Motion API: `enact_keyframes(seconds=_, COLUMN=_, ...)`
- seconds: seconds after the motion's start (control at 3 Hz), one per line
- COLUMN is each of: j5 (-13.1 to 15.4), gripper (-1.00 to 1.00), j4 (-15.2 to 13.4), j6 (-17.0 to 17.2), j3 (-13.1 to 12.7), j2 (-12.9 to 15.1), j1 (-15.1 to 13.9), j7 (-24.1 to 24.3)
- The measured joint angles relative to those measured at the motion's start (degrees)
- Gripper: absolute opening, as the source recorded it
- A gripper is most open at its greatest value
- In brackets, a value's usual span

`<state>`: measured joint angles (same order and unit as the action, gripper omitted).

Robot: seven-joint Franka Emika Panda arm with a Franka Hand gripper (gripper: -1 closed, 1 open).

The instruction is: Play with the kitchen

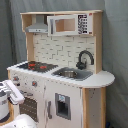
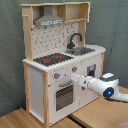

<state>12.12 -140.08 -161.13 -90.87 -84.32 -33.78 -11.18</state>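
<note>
Standing on a wooden floor (image 2: 30,119) before a grey curtain (image 2: 11,55): the kitchen (image 2: 60,60), with open floor ahead of its front in the second exterior view. Reaching in from the second exterior view's right, the gripper (image 2: 73,77) at the front panel beside the knobs (image 2: 56,76), above the oven door (image 2: 64,96). Cannot tell whether fingers apart or together.

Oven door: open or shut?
Shut. The oven door sits flush with the kitchen front in the second exterior view, no gap showing.
</note>
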Motion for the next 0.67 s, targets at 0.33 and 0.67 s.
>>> enact_keyframes(seconds=0.33, j5=0.02, gripper=1.00, j4=0.37, j6=0.71, j3=3.27, j2=0.00, j1=2.01, j7=-4.52)
enact_keyframes(seconds=0.67, j5=0.57, gripper=1.00, j4=0.93, j6=-4.80, j3=3.81, j2=-0.89, j1=2.55, j7=-5.30)
